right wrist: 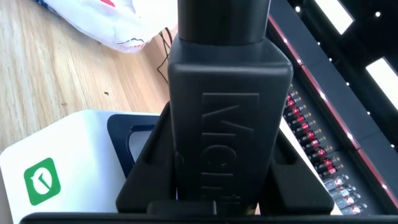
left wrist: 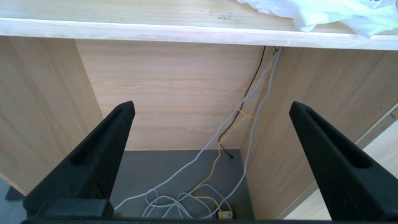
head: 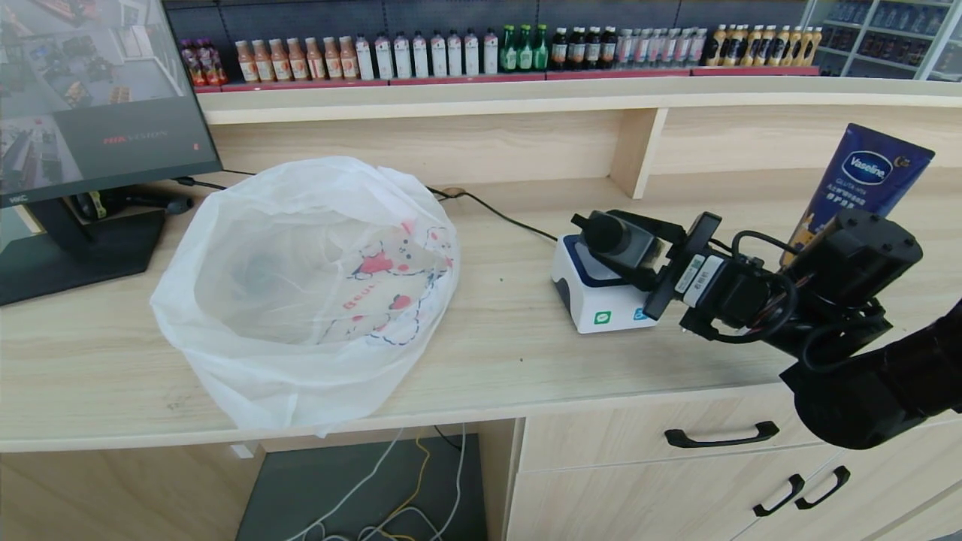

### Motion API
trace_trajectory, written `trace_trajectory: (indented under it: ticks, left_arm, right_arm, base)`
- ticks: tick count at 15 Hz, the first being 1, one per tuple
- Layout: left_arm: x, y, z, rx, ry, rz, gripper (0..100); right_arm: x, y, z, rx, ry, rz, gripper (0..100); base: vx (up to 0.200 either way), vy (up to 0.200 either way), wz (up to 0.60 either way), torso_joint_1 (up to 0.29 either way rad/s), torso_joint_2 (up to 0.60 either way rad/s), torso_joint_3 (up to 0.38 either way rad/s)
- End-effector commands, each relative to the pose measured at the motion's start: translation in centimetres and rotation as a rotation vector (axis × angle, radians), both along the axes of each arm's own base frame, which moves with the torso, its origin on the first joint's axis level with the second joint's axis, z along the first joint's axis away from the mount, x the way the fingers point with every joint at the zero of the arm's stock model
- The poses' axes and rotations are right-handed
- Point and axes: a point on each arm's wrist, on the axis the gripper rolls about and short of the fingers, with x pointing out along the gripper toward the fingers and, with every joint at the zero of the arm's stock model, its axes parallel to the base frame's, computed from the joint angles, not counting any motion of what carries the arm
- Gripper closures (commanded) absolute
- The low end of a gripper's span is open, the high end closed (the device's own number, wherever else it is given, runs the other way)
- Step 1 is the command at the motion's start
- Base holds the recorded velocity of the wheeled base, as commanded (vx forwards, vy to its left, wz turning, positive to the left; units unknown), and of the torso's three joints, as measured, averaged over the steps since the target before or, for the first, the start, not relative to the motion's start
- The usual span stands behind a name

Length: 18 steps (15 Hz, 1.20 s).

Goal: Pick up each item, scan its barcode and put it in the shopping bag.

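Note:
My right gripper is shut on a black container and holds it just above the white barcode scanner on the counter. In the right wrist view the black container, with raised lettering on its side, sits between the fingers over the scanner. The white plastic shopping bag stands open to the left of the scanner. A blue tube stands upright at the far right. My left gripper is open below the counter edge, holding nothing.
A monitor on a black stand occupies the counter's left end. A black cable runs to the scanner. A raised shelf with several bottles lies behind. Drawers with black handles are below; loose cables hang under the counter.

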Motion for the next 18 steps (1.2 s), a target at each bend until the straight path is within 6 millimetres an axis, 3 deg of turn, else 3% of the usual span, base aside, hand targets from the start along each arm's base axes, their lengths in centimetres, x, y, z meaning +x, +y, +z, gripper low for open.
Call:
trace_trajectory:
  ticks: [1,18]
  left_arm:
    - [0.00,0.00,0.00,0.000,0.000,0.000,0]
    - [0.00,0.00,0.00,0.000,0.000,0.000,0]
  right_arm:
    - [0.07,0.09,-0.31,-0.004,0.010,0.001,100]
    - [0.00,0.07,0.14,0.009,0.005,0.005,100]
  base:
    - [0.000,0.000,0.00,0.000,0.00,0.000]
    - [0.000,0.000,0.00,0.000,0.00,0.000]
